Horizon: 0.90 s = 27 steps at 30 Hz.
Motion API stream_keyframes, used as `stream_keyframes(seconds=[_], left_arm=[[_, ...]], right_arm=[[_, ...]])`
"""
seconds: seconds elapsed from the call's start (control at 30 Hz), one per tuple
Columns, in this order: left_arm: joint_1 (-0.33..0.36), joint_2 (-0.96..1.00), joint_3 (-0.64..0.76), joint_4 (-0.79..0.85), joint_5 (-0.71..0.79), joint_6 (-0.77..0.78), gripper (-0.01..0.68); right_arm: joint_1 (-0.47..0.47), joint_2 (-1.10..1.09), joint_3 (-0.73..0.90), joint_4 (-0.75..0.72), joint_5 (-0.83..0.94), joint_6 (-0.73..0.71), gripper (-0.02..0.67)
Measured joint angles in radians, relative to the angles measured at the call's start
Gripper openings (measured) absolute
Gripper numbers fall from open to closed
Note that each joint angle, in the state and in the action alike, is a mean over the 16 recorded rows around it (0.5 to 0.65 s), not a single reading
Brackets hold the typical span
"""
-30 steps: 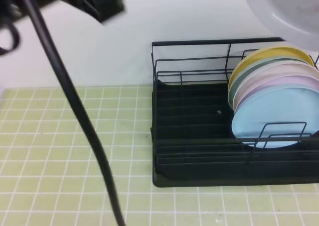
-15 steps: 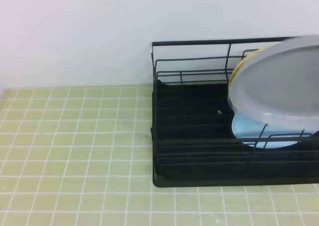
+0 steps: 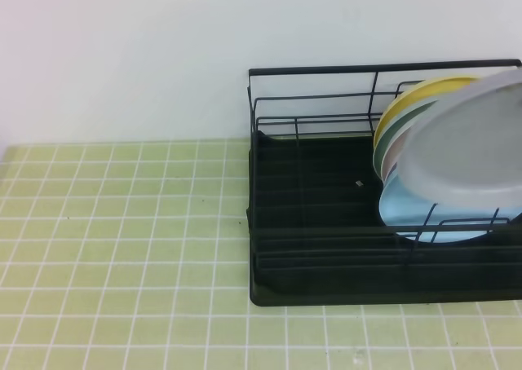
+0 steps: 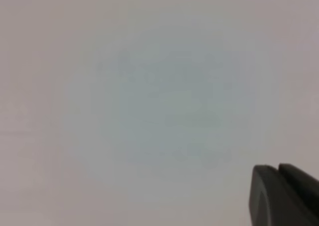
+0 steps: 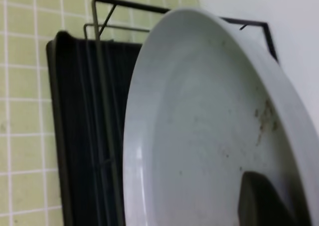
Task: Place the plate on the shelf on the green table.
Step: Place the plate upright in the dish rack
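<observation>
The pale grey plate (image 3: 469, 146) hangs tilted over the right end of the shelf (image 3: 310, 191), a black wire rack on the green table (image 3: 122, 248). It covers most of the plates standing there. In the right wrist view the plate (image 5: 199, 136) fills the frame above the shelf (image 5: 84, 111), and my right gripper (image 5: 271, 201) is shut on its rim, with one dark finger lying on the inner face. My left gripper (image 4: 279, 186) shows only as dark fingertips pressed together at the frame's lower right, facing a blank wall. Neither gripper shows in the exterior high view.
A yellow plate (image 3: 432, 89), a dark green plate (image 3: 400, 125) and a light blue plate (image 3: 408, 211) stand in the rack's right end. The rack's left half holds nothing. A white wall runs behind it, and green tiles (image 5: 25, 86) lie to its left.
The left arm and its cable have left the exterior high view. The grey plate came down from the upper right corner to hang in front of the stacked plates.
</observation>
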Motion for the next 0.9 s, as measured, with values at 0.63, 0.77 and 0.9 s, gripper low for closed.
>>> stream_keyframes(seconds=[0.63, 0.77, 0.9], left_arm=[[0.0, -0.012, 0.107, -0.066, 0.047, 0.051, -0.001], [0.0, -0.012, 0.107, -0.066, 0.061, 0.052, -0.001], [0.0, -0.012, 0.107, -0.065, 0.064, 0.052, -0.001]], right_arm=[[0.0, 0.196, -0.015, -0.029, -0.119, -0.059, 0.111], [0.0, 0.224, -0.015, -0.038, -0.121, -0.06, 0.111], [0.0, 0.249, -0.015, -0.054, -0.129, -0.066, 0.111]])
